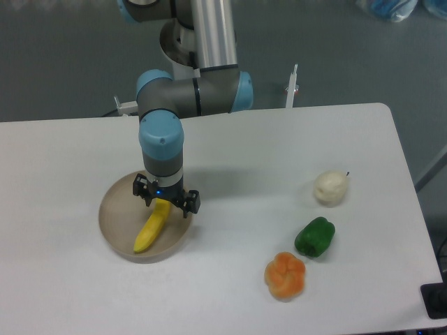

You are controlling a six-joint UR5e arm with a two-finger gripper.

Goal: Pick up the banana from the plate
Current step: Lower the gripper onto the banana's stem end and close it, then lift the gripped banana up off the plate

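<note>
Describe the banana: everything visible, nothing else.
The banana is bright yellow, smooth-skinned and gently curved, looking like plastic or wax. It lies in the beige plate, running from upper right to lower left, its lower tip near the plate's front rim. Its upper end sits under the gripper, whose fingers stand on either side of it; whether they press on it cannot be told. Nothing else touches it.

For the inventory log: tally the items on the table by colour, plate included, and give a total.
Yellow: 1, the banana
Beige: 1, the plate
Cream-white: 1, a pale round fruit
Green: 1, a pepper
Orange: 1, a lumpy orange fruit
Total: 5
</note>
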